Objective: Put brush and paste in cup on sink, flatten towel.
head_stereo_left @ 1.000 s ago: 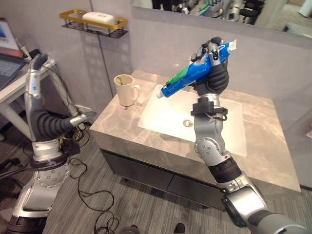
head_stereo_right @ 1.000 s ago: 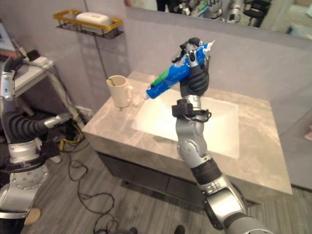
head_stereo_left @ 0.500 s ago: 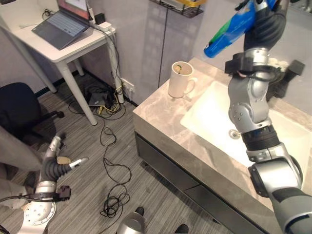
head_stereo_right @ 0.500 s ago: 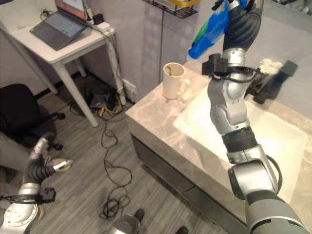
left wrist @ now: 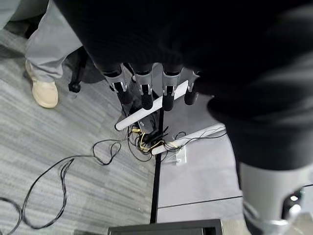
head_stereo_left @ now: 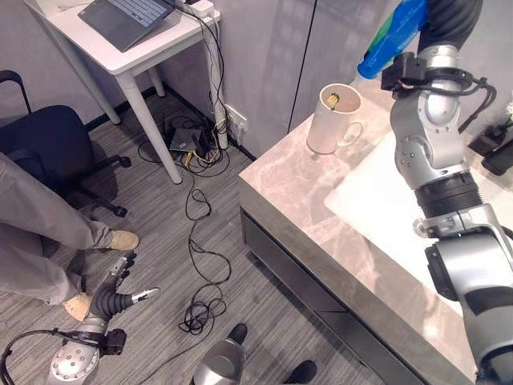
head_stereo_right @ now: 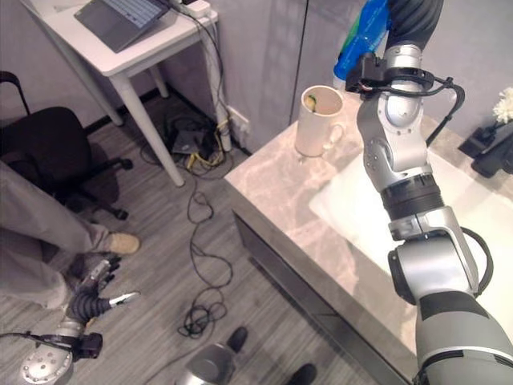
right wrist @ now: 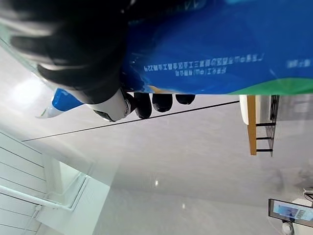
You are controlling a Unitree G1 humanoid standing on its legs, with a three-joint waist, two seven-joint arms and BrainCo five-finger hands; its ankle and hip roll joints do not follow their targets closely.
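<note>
Your right hand (right wrist: pixel 88 63) has its fingers wrapped round the blue-green plastic toothpaste tube (head_stereo_left: pixel 390 36), at 1 o'clock above the cream ceramic mug (head_stereo_left: pixel 333 120). Left hand (left wrist: pixel 151 93), fingers straight, hangs low. Risk: tube tip catches the rim and tips the mug.

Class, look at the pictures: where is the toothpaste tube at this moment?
The toothpaste tube is gripped in the robot's right hand, held up in the air above and just beyond the cream cup that stands at the counter's corner.
</note>
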